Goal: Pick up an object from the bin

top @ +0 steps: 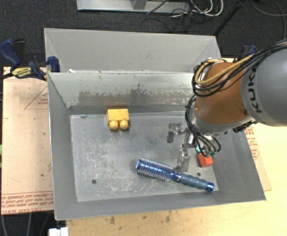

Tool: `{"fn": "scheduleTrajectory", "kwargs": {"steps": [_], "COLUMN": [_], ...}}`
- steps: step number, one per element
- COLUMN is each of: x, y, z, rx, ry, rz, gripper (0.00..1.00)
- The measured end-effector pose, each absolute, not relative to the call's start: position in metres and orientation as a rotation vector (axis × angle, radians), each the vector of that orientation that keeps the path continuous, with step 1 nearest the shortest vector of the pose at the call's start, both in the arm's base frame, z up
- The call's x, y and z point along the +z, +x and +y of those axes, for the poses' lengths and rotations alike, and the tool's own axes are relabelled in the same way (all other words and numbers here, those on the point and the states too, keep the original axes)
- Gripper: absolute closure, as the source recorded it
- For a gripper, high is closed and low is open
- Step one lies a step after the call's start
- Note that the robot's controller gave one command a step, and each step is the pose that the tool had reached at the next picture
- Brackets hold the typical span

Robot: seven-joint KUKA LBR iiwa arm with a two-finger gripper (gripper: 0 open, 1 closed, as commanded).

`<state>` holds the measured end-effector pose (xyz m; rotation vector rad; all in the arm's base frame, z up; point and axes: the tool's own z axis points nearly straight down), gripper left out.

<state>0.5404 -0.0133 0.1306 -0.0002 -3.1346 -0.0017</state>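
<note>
In the camera view, the hand (179,150) hung over the right side of the grey metal bin (60,132), just behind the blue plastic hairbrush with a bristled head (173,174), which lay along the front of the floor. I could not tell whether the hand was open or closed. The brush looked light and stiff, probably best taken by its smooth handle. A yellow block with two round knobs (118,118) sat well apart, by the back wall.

- One camera sits above the bin (114,156) and looks down, tilted slightly off vertical.
- It is near enough to frame the whole bin plus some floor (15,14) around it.
- The arm (271,87) enters from the right.
</note>
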Motion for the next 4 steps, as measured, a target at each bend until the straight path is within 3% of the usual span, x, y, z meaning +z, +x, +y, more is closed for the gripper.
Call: {"fn": "scheduleTrajectory", "kwargs": {"steps": [1, 2, 3, 4], "x": [0.069, 0.070, 0.197, 0.284], "y": [0.490, 0.491, 0.509, 0.524], "z": [-0.025, -0.025, -0.040, -0.030], "rx": [-0.002, -0.002, -0.001, 0.000], "ry": [-0.309, -0.307, -0.322, 0.208], "rz": [-3.125, -3.127, -3.134, -3.140], "gripper": [0.00, 1.00, 1.00, 1.00]}}
